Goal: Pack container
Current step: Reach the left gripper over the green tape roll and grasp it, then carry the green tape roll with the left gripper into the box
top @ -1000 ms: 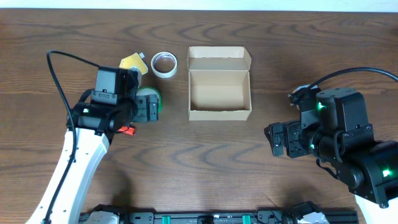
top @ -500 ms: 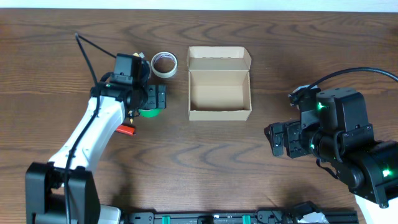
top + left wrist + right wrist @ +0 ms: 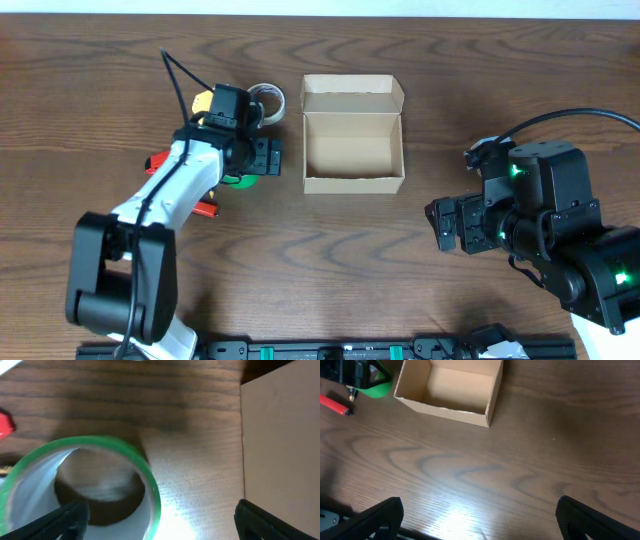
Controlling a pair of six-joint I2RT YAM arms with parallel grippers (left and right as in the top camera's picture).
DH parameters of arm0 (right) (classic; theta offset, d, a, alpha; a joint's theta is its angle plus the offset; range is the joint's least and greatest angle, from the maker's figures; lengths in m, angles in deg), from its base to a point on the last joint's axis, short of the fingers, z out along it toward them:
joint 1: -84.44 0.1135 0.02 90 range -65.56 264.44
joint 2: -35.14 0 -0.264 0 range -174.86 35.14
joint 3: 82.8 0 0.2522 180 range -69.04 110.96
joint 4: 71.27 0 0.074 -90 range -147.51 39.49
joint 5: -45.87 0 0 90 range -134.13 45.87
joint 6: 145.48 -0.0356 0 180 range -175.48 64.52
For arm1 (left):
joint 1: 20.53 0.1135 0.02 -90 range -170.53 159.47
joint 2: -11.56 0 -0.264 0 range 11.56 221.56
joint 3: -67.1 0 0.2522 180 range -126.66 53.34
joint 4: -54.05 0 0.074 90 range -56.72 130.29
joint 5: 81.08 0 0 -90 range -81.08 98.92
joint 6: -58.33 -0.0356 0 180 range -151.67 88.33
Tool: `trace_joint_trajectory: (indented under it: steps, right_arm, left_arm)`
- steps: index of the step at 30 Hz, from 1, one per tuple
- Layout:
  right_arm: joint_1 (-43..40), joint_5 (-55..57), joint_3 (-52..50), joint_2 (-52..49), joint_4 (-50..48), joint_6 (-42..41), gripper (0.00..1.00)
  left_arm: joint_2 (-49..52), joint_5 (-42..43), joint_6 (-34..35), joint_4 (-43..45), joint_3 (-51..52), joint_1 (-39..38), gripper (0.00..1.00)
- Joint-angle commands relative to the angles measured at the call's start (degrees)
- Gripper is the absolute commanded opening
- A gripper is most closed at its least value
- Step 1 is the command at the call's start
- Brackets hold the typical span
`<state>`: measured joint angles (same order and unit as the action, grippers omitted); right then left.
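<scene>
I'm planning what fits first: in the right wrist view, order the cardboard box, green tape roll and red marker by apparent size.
Largest: cardboard box.
Then: green tape roll, partly hidden.
Smallest: red marker, thin.

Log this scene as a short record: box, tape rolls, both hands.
box: open, empty, lid flap folded back
green roll: on the table beside the box, not touching it
white roll: farther back, partly hidden by the left arm
left hand: open, low over the green roll
right hand: open, empty, away from the box
packed: nothing yet
</scene>
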<state>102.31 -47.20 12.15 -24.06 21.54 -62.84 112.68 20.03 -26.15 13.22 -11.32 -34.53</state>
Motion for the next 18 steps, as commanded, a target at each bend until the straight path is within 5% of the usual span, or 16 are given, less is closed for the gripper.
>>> trace_joint_trajectory:
  steps: [1,15,18]
  right_arm:
    - [-0.44,-0.17,0.0,0.04,0.11,0.17,0.99]
    - [-0.44,-0.17,0.02,0.04,0.09,0.17,0.99]
    - [-0.44,-0.17,0.0,0.04,0.11,0.15,0.99]
  left_arm:
    - [1.46,-2.93,-0.83,0.79,-1.16,-0.59,0.91]
    - [5.73,-7.52,-0.83,2.12,-1.16,-1.57,0.7]
    - [6.19,-7.52,-0.83,2.32,-1.16,-1.57,0.58]
